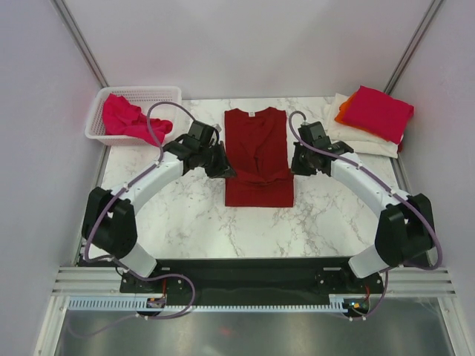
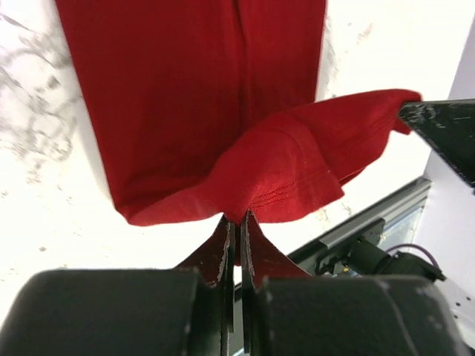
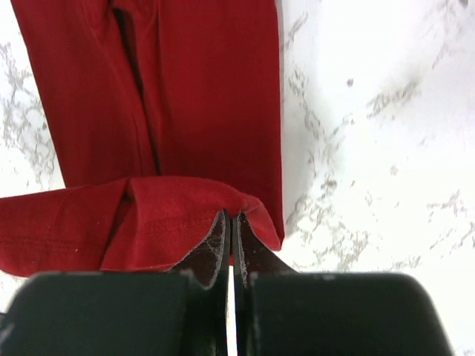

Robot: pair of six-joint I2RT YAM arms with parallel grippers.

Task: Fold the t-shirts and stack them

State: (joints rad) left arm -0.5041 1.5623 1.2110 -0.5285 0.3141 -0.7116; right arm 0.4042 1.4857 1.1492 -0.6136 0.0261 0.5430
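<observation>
The left tool is clenched on one hem corner of the dark red t-shirt, jaws pressed together and cloth bunched just ahead of its tips. The right tool grips the opposite hem corner the same way. The hem hangs between the two tools, raised over the shirt's middle, so the lower part is doubled over. Beyond both tools the shirt's upper half lies flat on the marble worktop, collar farthest away. Well beyond and outward of the left tool, a white mesh basket holds crumpled pink cloth. Beyond and outward of the right tool sits a pile with a folded magenta t-shirt on top.
</observation>
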